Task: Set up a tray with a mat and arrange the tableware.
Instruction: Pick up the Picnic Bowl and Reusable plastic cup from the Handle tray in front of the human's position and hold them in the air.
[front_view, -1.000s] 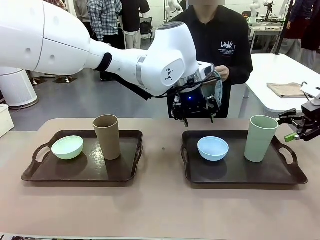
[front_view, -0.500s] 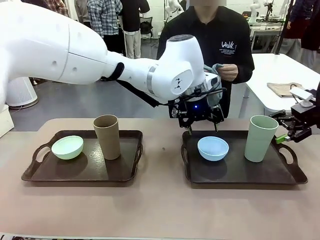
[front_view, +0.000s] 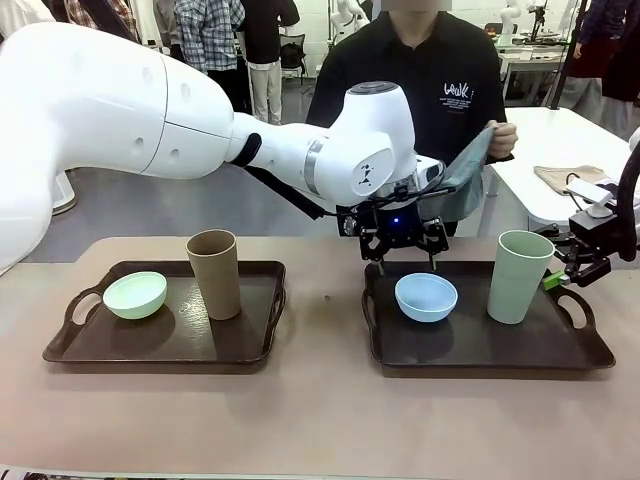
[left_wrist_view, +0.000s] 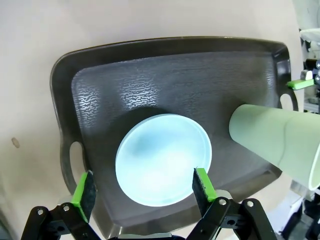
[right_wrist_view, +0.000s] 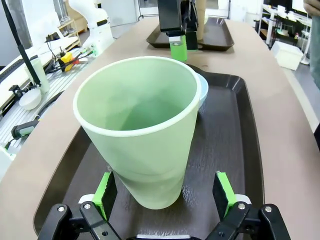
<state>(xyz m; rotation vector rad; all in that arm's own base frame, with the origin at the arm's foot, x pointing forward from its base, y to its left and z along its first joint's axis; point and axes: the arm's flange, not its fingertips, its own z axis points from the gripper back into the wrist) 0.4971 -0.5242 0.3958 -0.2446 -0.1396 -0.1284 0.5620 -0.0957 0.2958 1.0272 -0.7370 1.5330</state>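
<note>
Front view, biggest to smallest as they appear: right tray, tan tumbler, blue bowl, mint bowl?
1. right tray
2. tan tumbler
3. blue bowl and mint bowl: they look alike, so no ranking between them.

In the right wrist view the pale green tumbler (right_wrist_view: 145, 135) is covering most of the light blue bowl (right_wrist_view: 202, 92), leaving a sliver at 2 o'clock. In the left wrist view the 3 o'clock edge is cutting this tumbler off. In the front view the left arm (front_view: 370, 160) is hiding part of the grey-blue mat (front_view: 465, 170).
</note>
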